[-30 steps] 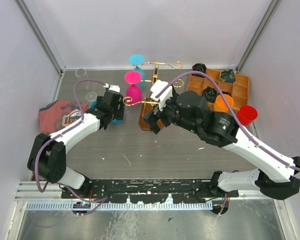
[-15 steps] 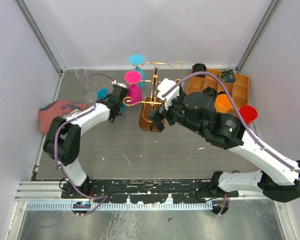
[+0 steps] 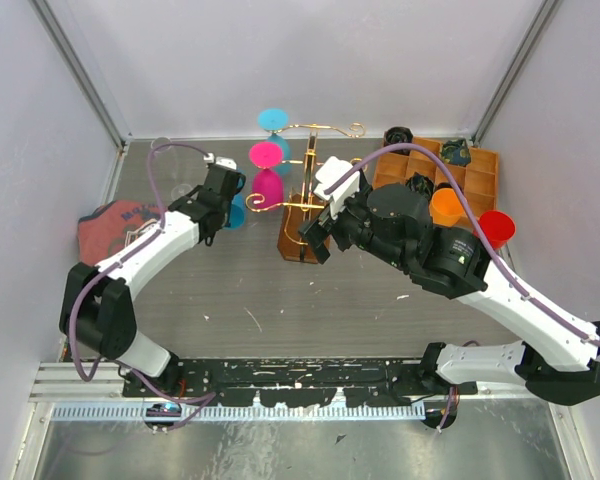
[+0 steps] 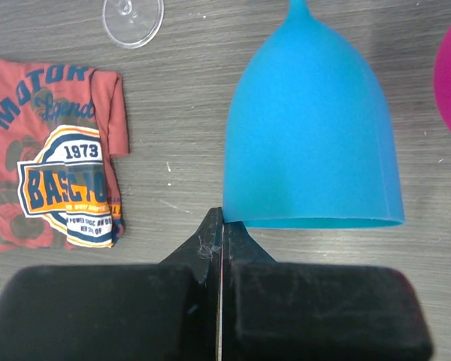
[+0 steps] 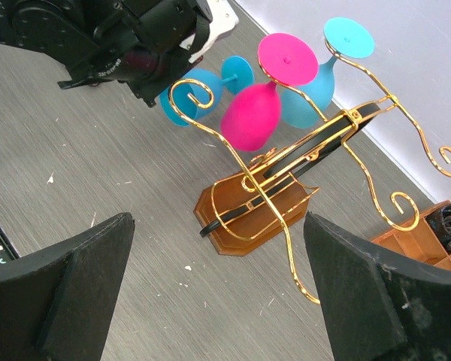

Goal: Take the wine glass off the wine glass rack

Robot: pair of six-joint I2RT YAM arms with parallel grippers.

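Blue wine glass (image 4: 310,128) sits right at my left fingers (image 4: 222,226), which are pressed together, tips touching its rim; whether they pinch it I cannot tell. It is at 9 o'clock of the gold wine glass rack (image 3: 298,235), just beside a curled arm. A pink glass (image 3: 268,186) hangs upside down on the rack. My right fingers (image 3: 315,240) stand wide apart over the rack's wooden base, holding nothing.

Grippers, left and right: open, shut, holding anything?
Left gripper: shut, tips at rim of the blue wine glass; no grip visible.
Right gripper: open, empty, facing the wine glass rack.
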